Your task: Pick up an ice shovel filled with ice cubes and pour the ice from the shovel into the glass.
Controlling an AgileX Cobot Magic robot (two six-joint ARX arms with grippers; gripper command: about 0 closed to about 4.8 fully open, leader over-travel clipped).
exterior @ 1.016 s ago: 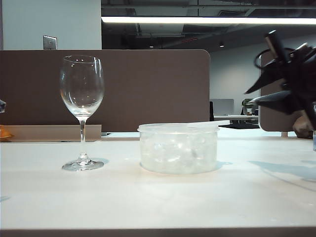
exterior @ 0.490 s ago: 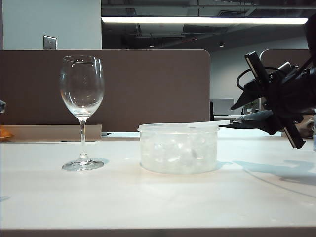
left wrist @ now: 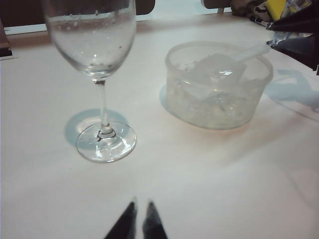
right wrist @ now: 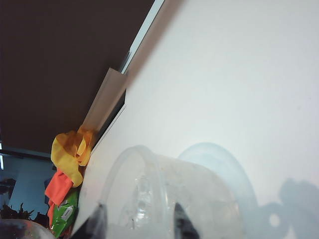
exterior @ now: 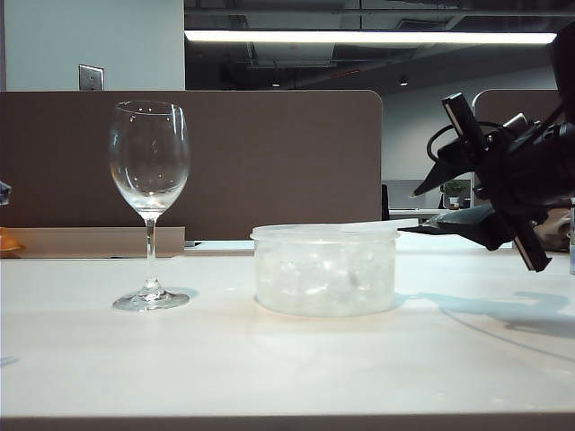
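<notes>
The glass [exterior: 149, 171] stands upright at the left on the white table, and no ice shows in it. To its right is a squat translucent tub [exterior: 325, 269] of ice cubes [exterior: 314, 277]. The ice shovel [left wrist: 219, 69] lies in the tub with ice cubes [left wrist: 215, 74] in its scoop. Its thin handle [exterior: 406, 223] sticks out over the rim to the right. My right gripper [exterior: 409, 213] is open just off the handle's end, one finger above and one below, holding nothing. My left gripper [left wrist: 141, 204] is shut and empty, low over the table in front of the glass's foot [left wrist: 106, 142].
A brown partition [exterior: 269, 162] runs behind the table. Yellow, orange and green packets [right wrist: 67, 167] lie by the table's far edge. The right arm casts a shadow [exterior: 503, 310] on the table to the right of the tub.
My right gripper has swung left and down from the right edge towards the shovel's handle end, and its jaws have spread wider. Glass, tub and shovel have not moved.
</notes>
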